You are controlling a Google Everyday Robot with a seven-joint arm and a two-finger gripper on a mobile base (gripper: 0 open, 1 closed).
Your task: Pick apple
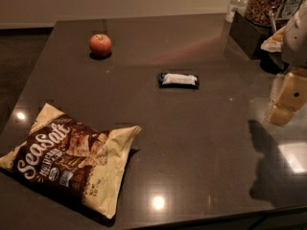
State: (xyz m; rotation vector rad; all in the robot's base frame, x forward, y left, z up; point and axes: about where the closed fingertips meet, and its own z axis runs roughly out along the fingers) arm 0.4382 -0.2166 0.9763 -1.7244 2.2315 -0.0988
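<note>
Dark worktop [192, 143] fills the view, glossy, with light spots reflected on it. A large cream-and-brown "Sea Salt" chip bag [67, 159] lies flat at the near left corner. The tool [284, 107] hangs at the right edge above the surface, casting a shadow toward the near side; it is spread wide. A small bar in a dark wrapper [178, 80] lies mid-worktop. The apple [100, 45] sits at the far left, well apart from the tool, nothing touching it.
</note>
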